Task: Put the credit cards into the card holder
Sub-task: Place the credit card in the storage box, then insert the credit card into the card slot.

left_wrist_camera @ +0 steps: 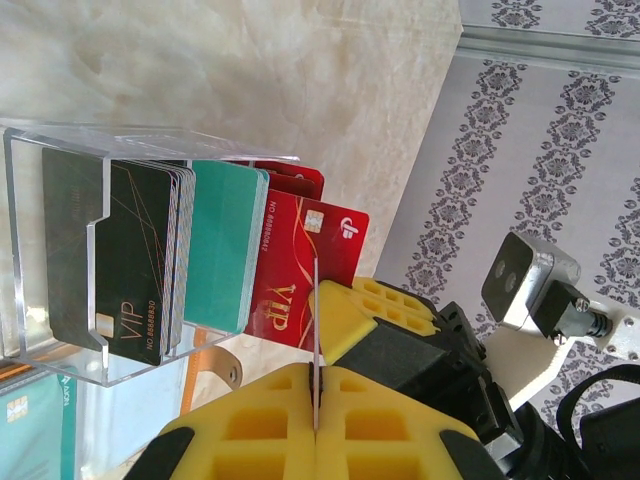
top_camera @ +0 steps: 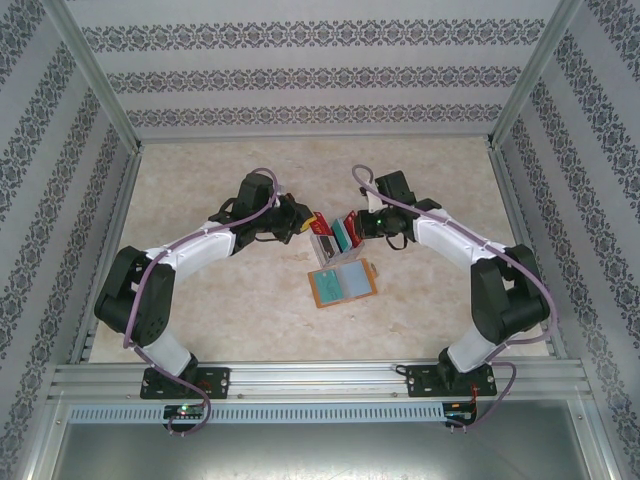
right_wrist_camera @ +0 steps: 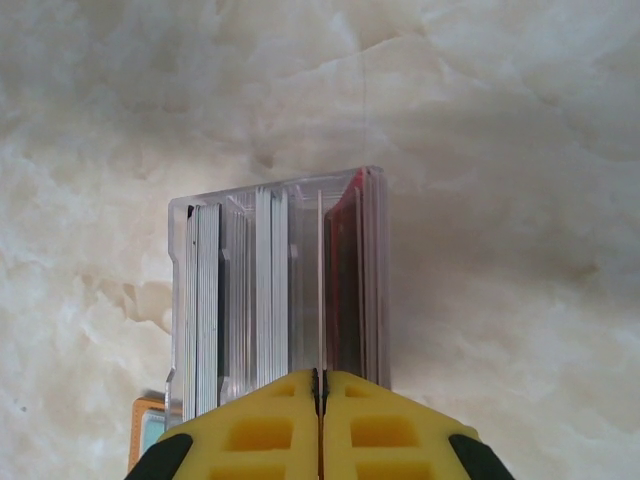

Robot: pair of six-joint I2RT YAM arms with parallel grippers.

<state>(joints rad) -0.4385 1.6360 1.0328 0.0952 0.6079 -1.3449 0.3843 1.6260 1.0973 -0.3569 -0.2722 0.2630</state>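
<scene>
A clear acrylic box (top_camera: 325,248) stands mid-table with credit cards upright in it: black (left_wrist_camera: 140,260), teal-green (left_wrist_camera: 225,245) and red (left_wrist_camera: 300,250). My left gripper (left_wrist_camera: 316,388) is shut on one thin credit card (left_wrist_camera: 316,300), seen edge-on. My right gripper (right_wrist_camera: 320,385) is shut on a pale card edge (right_wrist_camera: 320,290) above the box (right_wrist_camera: 280,280). One of its yellow fingers (left_wrist_camera: 375,310) lies against a red card in the left wrist view, so each seems to pinch a different card. The card holder (top_camera: 343,284) lies open just in front of the box, its orange strap and stud (left_wrist_camera: 215,375) showing.
Both arms reach to the box, left gripper (top_camera: 305,228) and right gripper (top_camera: 358,225) about a box width apart. Aluminium rails and patterned walls (top_camera: 320,75) enclose the marble-look table (top_camera: 200,180). Open tabletop lies to the left, right and rear of the box.
</scene>
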